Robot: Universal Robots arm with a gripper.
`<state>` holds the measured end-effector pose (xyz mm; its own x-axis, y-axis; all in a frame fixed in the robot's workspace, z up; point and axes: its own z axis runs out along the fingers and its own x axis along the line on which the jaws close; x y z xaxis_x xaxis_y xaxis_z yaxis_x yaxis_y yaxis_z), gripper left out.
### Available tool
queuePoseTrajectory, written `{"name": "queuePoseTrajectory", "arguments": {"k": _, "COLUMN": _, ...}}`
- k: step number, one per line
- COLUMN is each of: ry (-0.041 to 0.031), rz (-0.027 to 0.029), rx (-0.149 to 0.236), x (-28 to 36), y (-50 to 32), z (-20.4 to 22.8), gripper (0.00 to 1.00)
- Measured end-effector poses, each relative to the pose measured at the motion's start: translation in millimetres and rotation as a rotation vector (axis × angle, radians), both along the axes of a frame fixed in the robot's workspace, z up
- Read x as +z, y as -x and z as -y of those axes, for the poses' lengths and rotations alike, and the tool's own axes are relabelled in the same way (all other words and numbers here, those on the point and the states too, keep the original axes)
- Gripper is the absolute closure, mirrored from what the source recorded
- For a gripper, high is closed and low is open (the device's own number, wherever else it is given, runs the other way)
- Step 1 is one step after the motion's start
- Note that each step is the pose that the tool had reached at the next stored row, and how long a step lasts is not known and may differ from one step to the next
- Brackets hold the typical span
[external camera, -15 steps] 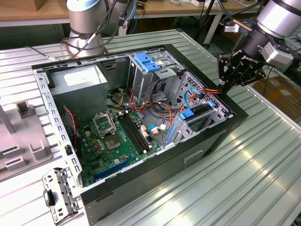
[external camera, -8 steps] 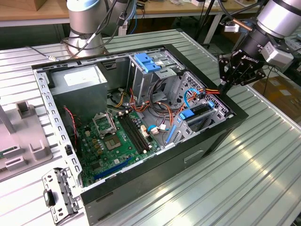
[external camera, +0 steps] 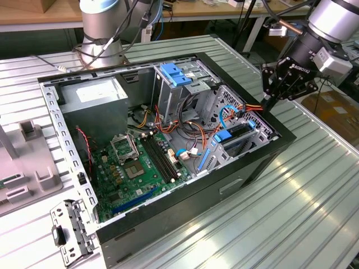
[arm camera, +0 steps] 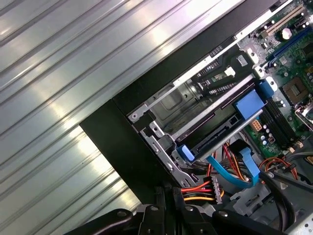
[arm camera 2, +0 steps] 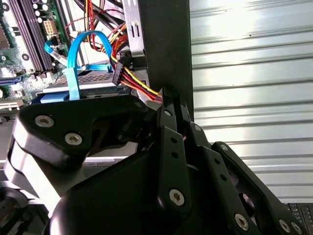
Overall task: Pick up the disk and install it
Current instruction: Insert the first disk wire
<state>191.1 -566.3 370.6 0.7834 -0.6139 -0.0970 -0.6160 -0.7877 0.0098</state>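
One disk [external camera: 238, 136] with blue rails seated in the bay of the open computer case [external camera: 247, 162], gripper [external camera: 269, 104] above the case edge beside it, jaws together, holding power-cable wires, ribbed worktop [external camera: 314, 190] beneath.

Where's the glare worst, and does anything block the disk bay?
First wrist view: bright streaks across the ribbed metal table; the disk in its bay stays readable. Second wrist view: similar table glare, and the gripper body covers much of the bay. Exterior view: even light, mild sheen on the table.

Cables [external camera: 238, 109] crowd the space above the disk [external camera: 235, 133]; the table [external camera: 314, 185] beside the case [external camera: 224, 185] is free.
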Motion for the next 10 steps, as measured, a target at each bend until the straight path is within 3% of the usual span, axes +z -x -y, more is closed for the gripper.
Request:
{"name": "queuePoseTrajectory", "arguments": {"k": 3, "ry": -0.0016, "rz": 0.0000, "rx": 0.000, "x": 0.3, "y": 1.1, "z": -1.0, "gripper": 0.83}}
{"name": "queuePoseTrajectory", "arguments": {"k": 8, "ry": -0.0127, "rz": 0.0000, "rx": 0.000, "x": 0.2, "y": 6.8, "z": -1.4, "gripper": 0.83}}
{"name": "queuePoseTrajectory", "arguments": {"k": 10, "ry": -0.0138, "rz": 0.0001, "rx": 0.000, "x": 0.2, "y": 8.9, "z": -1.4, "gripper": 0.83}}
